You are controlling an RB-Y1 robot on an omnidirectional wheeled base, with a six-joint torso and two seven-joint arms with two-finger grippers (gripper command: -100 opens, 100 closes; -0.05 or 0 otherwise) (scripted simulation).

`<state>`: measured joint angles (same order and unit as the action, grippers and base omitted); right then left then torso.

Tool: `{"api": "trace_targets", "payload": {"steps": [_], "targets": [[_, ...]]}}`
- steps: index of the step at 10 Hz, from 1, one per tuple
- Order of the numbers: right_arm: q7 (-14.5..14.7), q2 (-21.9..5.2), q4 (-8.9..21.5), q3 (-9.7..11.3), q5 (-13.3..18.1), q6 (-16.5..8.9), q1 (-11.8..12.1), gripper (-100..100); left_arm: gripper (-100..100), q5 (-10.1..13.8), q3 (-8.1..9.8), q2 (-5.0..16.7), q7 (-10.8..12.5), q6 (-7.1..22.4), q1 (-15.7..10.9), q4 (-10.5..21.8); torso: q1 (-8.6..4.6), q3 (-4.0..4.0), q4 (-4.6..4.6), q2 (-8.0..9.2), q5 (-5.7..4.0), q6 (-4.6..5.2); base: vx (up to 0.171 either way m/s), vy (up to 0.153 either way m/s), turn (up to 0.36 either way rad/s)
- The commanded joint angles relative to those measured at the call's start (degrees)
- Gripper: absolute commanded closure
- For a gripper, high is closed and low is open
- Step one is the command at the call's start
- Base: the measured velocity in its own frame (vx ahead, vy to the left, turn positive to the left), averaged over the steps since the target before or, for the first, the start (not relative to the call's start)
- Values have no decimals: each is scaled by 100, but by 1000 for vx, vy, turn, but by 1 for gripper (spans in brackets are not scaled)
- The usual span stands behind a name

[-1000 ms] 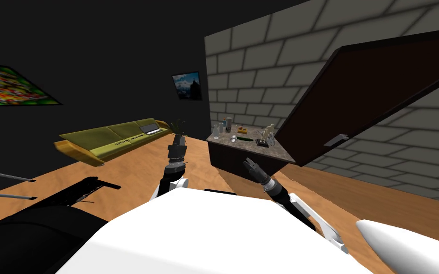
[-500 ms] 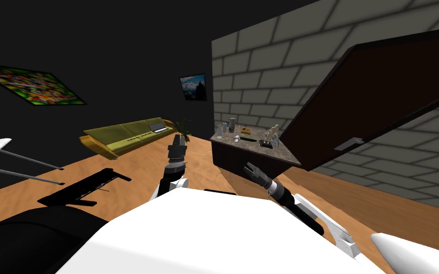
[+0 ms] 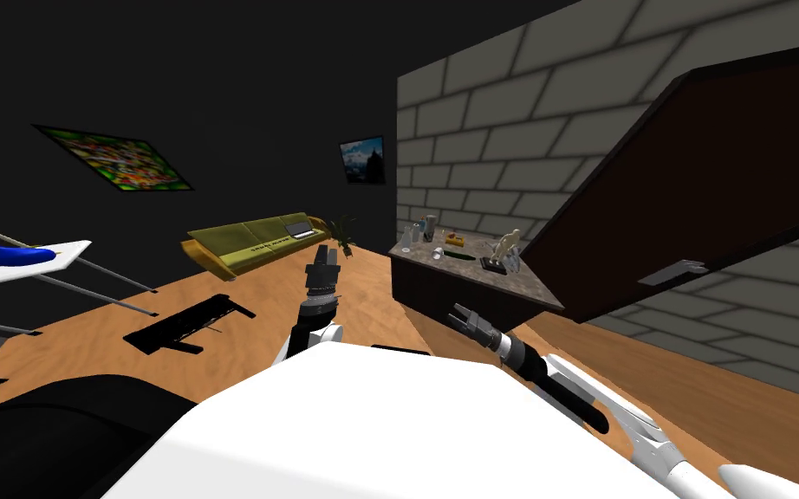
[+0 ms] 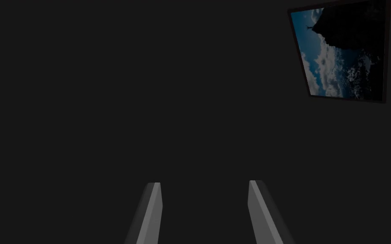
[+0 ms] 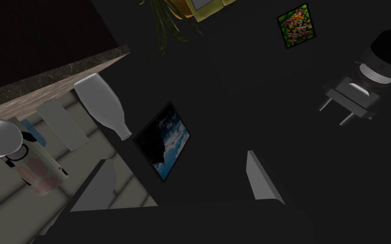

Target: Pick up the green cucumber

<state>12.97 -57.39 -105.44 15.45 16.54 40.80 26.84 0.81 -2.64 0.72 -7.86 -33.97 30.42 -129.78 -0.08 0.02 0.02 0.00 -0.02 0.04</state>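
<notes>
Facing counter [image 3: 531, 283] with green cucumber [image 3: 459, 256] lying on top, between bottles [image 3: 415, 232] and pale figurine [image 3: 503, 249]. Left gripper [image 4: 203, 182] raised, fingers apart, empty. Right gripper [image 5: 177, 156] likewise spread and empty, low before counter's front, well short of cucumber.

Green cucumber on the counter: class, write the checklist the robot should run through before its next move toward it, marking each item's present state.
1. Cucumber in sight, lying on the countertop: ok.
2. Right gripper open and empty: ok.
3. Left gripper open and empty: ok.
4. Right gripper close enough to grasp: not ok; it hangs short of the countertop's near edge.
5. Room for the fingers between cucumber and figurine: cannot tell.
</notes>
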Motion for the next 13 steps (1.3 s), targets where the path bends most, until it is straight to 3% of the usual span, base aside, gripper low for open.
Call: {"api": "trace_targets", "payload": {"steps": [1, 4, 5, 8, 9, 10, 11, 12, 13], "targets": [[-5, -286, 271, 47, 106, 86, -3, -100, 0, 0, 0, 0, 0, 0, 0, 0, 0, 0, 0, 0, 0, 0, -4, 18, 197], [-6, -731, 515, 100, 222, 133, -11, -100, 0, 0, -1, 0, 0, 0, -1, 0, 1, -4, -2, -7, 0, -5, 3, 13, 168], [-11, -925, 740, 145, 341, 176, -17, -100, 0, 0, 0, 0, 0, 0, 0, 0, 0, -5, -2, -8, 1, -1, 19, 18, 247], [-19, -1434, 1019, 184, 463, 215, -20, -100, 0, 0, 0, 0, 0, 0, 0, 0, -3, -12, -5, -20, -1, -5, 33, 3, 163], [-29, -1602, 1275, 217, 587, 251, -21, -100, 0, 0, 0, 0, 0, 0, 1, 0, -4, -12, -5, -20, -1, -1, 49, 4, 231], [-29, -1759, 1275, 217, 587, 251, -21, -100, 0, 0, 0, 0, 0, 0, 0, 0, -2, -14, -6, -25, -1, -5, 44, 1, 138], [-42, -1921, 1513, 245, 712, 285, -19, -100, 0, 0, 0, 0, 0, 0, 1, 0, -2, -14, -6, -24, -1, 0, 57, 1, 255], [-42, -2094, 1532, 245, 712, 285, -19, -100, 0, 0, 0, 0, 0, 0, 0, 0, -2, -16, -6, -28, 0, -5, 60, -10, 131], [-42, -2094, 1532, 245, 712, 285, -19, -100, 0, 0, 1, 0, 0, 0, 1, 0, -4, -17, -7, -29, -1, 1, 31, -14, -13]]}}
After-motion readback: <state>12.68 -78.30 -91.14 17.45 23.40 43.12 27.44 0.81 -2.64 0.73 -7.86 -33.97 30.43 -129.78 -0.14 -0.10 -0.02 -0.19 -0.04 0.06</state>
